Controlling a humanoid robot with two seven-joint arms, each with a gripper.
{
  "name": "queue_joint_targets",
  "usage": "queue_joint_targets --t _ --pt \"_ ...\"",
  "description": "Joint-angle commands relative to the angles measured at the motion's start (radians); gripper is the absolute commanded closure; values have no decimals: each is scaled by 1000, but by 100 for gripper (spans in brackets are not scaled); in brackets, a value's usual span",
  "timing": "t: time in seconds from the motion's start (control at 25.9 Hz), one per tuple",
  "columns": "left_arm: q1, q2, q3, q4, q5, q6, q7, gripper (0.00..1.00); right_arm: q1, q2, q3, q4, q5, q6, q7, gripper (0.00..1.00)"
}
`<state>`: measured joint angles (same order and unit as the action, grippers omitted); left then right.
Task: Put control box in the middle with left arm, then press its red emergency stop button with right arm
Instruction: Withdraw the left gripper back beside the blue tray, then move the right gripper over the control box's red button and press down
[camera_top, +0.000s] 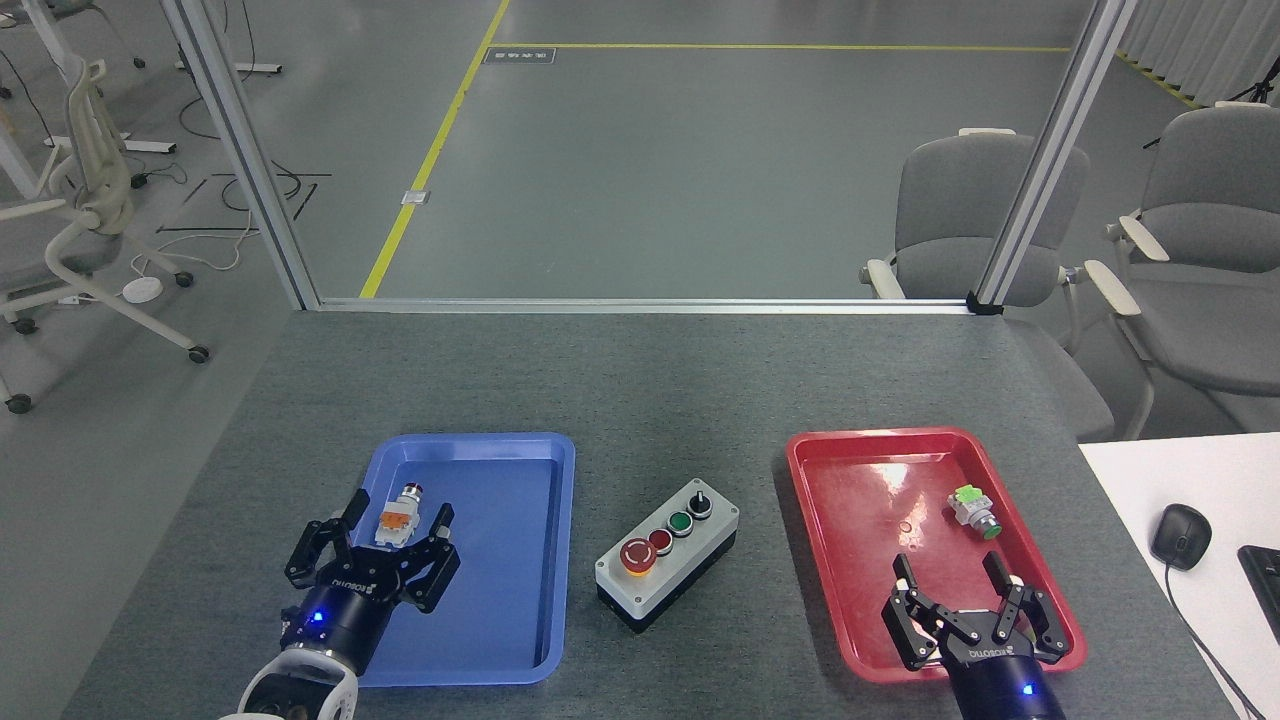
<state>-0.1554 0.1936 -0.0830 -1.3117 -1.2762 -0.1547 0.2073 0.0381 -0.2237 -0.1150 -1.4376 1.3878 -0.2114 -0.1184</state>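
Your control box (667, 553) sits mid-desk, both grippers' fingers wide and empty; right gripper (968, 610), at four o'clock, must press the red emergency stop button (636, 556).

The control box (667, 555) is a grey-lidded, black-based oblong lying flat and free on the table, turned diagonally. Its top carries a row of four controls: the red emergency stop button (637, 556) on a yellow ring at the near-left end, then a small red button, a green one, and a black selector knob.
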Motion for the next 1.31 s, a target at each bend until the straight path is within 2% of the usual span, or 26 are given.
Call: queue_joint_targets --t 0.0,0.15,0.23,0.35,0.62,0.85,0.97,1.12,1.28 --pt "-10 -40 85 6 17 17 1 1 2 1 3 -4 -1 -6 0 2" --pt "-76 -57 85 37 20 168 1 1 5 3 6 -4 4 3 0 2" --pt "-101 -89 85 48 18 211 1 1 5 3 14 -4 5 3 0 3" --pt "-102 -128 85 32 17 213 1 1 0 1 46 -4 5 7 0 7" --pt "-107 -143 85 38 46 227 -2 1 -6 3 112 -9 7 47 2 21" --pt "-105 -140 85 28 89 224 1 1 -49 17 192 0 16 70 2 43" --pt "-105 -135 85 28 89 224 0 1 -92 18 262 6 39 110 2 68" --pt "-105 -135 85 28 87 224 -9 1 -142 35 359 39 37 125 3 100" --pt "-104 -134 85 29 87 224 -13 1 -168 61 431 46 39 113 3 100"
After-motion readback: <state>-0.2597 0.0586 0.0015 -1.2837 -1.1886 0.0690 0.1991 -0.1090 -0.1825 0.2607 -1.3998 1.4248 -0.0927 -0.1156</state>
